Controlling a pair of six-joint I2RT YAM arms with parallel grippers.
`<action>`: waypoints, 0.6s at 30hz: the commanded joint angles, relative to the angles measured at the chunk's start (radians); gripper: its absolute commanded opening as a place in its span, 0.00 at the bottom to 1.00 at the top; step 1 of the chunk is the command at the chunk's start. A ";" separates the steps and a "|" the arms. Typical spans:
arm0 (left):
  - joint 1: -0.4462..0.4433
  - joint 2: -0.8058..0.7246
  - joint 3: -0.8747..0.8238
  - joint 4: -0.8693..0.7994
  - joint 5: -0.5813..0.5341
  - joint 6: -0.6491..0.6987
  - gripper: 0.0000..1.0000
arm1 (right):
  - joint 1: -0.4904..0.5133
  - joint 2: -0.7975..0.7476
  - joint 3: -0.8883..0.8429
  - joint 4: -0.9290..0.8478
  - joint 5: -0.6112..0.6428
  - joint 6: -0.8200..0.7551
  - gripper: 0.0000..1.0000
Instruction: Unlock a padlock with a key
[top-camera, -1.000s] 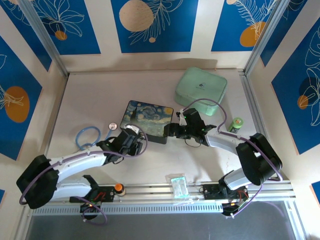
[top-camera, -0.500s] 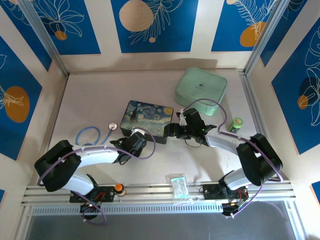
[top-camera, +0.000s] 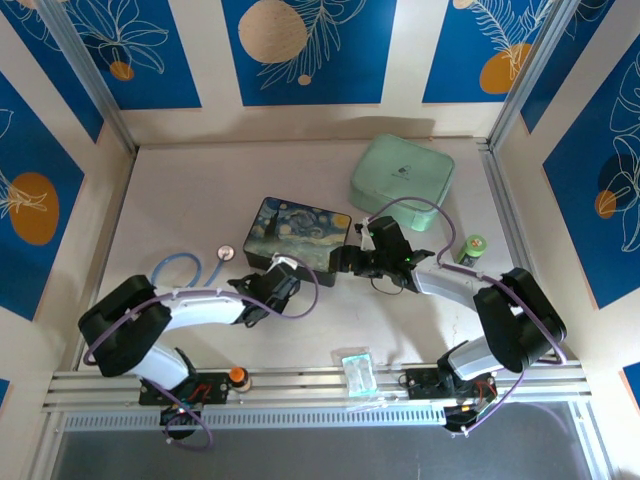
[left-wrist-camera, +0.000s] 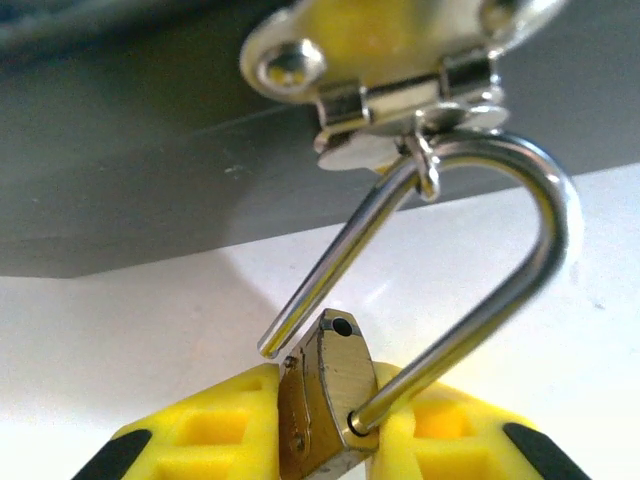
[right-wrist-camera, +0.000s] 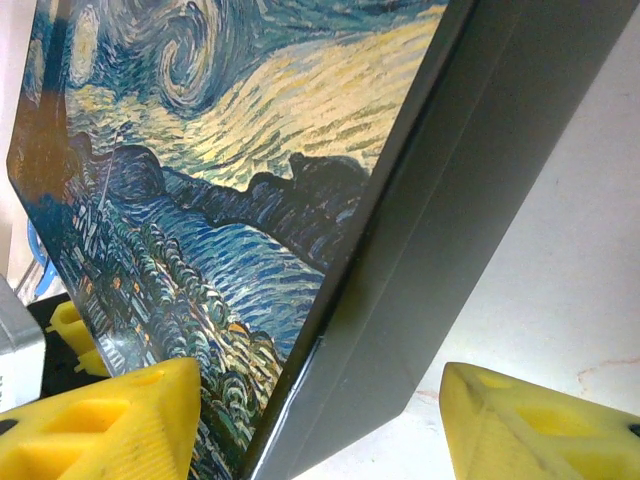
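The padlock (left-wrist-camera: 328, 385) hangs at the front wall of the painted box (top-camera: 295, 232), its silver shackle (left-wrist-camera: 540, 250) threaded through the ring of the box's metal clasp (left-wrist-camera: 400, 60). One shackle leg stands free of the brass body. The left gripper (left-wrist-camera: 326, 440) has its jaws clamped on that body, just below the box's front. At the box's right corner, the right gripper (right-wrist-camera: 320, 420) holds its jaws spread, one finger on each side of the corner. The box lies on the desk (top-camera: 180, 190).
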 joint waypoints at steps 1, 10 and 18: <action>-0.004 -0.047 -0.009 0.029 0.284 -0.042 0.17 | 0.004 0.023 -0.049 -0.143 0.035 -0.005 0.63; -0.003 -0.057 -0.056 0.080 0.597 -0.102 0.12 | 0.001 0.024 -0.033 -0.152 0.030 -0.016 0.63; 0.010 -0.014 -0.068 0.126 0.618 -0.148 0.18 | 0.002 0.015 -0.040 -0.151 0.025 -0.010 0.63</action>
